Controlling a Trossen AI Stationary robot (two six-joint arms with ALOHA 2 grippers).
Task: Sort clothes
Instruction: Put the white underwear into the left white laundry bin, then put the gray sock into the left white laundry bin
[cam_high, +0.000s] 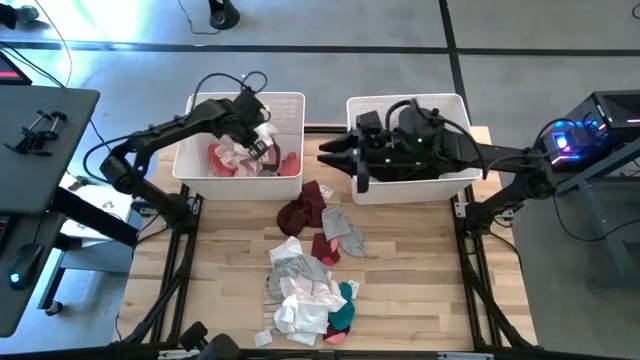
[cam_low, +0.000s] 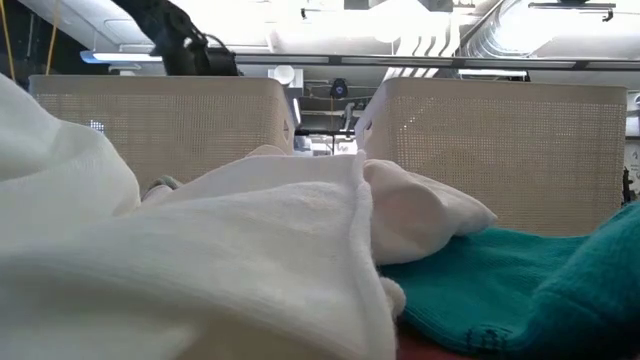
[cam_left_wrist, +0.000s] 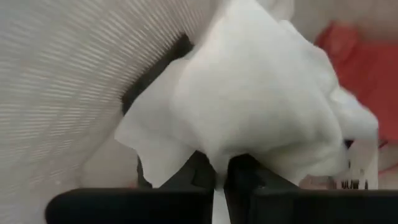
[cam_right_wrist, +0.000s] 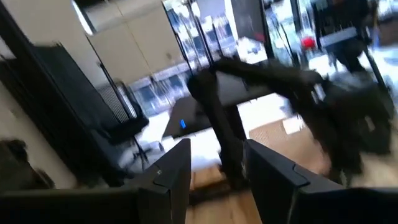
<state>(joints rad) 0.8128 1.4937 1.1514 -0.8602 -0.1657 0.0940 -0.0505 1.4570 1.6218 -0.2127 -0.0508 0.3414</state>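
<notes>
Pinched shut, my left gripper (cam_left_wrist: 221, 177) holds a white garment (cam_left_wrist: 261, 93) between its jaws, inside the left basket (cam_high: 290, 105), close to the slatted wall. Under it in this basket lie pink and coral pieces (cam_high: 232, 160), and one red piece (cam_high: 290, 165) near the basket's front right corner. My right gripper (cam_high: 330, 152) has its jaws apart with nothing between them; it sticks out over the left rim of the right basket (cam_high: 455, 105), above the gap between the two baskets. The other clothes (cam_high: 305, 285) make a pile from the table's (cam_high: 400, 290) middle to its front edge: a maroon piece (cam_high: 303, 210) just before the baskets, then grey, white and pink ones, and a teal piece (cam_high: 343, 310) at the front. At table height, a big white cloth (cam_low: 200, 260) and the teal cloth (cam_low: 520, 290) stand directly before the camera and hide most of the baskets' lower parts.
</notes>
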